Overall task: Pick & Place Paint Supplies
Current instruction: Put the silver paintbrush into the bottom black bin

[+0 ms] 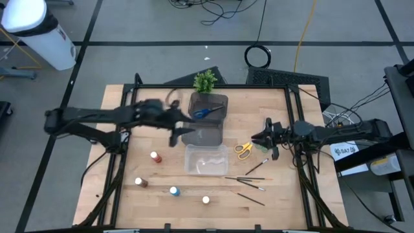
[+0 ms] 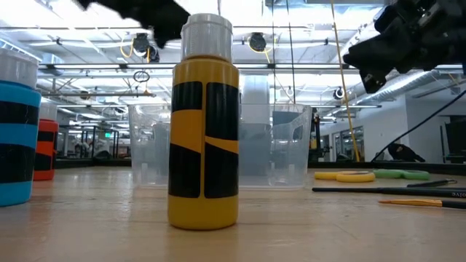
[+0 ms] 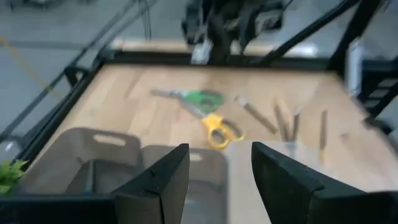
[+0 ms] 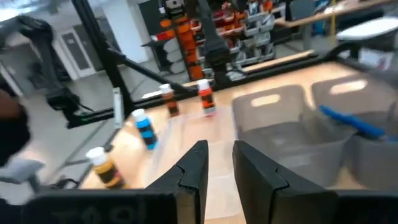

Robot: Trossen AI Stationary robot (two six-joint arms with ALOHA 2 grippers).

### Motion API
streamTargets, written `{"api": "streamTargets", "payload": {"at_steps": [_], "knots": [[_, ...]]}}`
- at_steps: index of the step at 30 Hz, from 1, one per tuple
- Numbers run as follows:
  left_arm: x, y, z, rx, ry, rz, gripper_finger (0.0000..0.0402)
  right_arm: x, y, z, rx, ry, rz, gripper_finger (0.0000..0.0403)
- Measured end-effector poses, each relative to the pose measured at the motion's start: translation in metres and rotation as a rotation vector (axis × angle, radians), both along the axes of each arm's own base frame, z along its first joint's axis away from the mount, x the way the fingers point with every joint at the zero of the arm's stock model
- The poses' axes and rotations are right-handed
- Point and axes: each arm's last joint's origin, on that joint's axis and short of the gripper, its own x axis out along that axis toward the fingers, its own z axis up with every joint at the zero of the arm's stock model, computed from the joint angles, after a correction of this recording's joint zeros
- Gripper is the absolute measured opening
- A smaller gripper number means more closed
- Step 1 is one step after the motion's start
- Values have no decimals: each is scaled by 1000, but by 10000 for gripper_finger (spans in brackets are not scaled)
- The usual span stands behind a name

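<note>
Looking across my wooden bench [image 1: 272,103] from its near edge, I see four small white-capped paint bottles [image 1: 173,191] in a loose row, with thin dark paintbrushes [image 1: 249,178] beside them. Next comes the clear plastic bin [image 1: 206,160], then yellow-handled scissors [image 1: 243,149]. My right pincer [image 1: 266,142] hangs just past those, fingers slightly parted, empty. My left pincer [image 1: 176,134] hovers beside the dark bin [image 1: 207,118], gaping, empty. Blue-handled scissors [image 1: 206,112] lie inside it.
</note>
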Motion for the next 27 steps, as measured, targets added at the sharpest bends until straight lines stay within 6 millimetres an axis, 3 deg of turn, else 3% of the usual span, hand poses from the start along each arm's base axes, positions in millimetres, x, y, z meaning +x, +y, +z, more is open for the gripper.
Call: {"api": "streamTargets", "payload": {"at_steps": [7,11,15,19,21,27], "knots": [[-53,-9,-34,-57,-82,9,186,31,14,14,33,31,-63,72],[-65,-9,-52,-62,-62,61,186,66,33,36,-68,76,25,125],[-67,-8,-63,-52,-36,92,186,95,61,68,-97,-190,316,207],[-67,-8,-71,-53,0,94,186,108,70,87,-131,-405,374,263],[-67,-8,-74,-54,14,95,186,115,70,87,-87,-307,315,277],[-66,-8,-77,-77,37,95,186,123,67,64,-131,398,-12,286]]}}
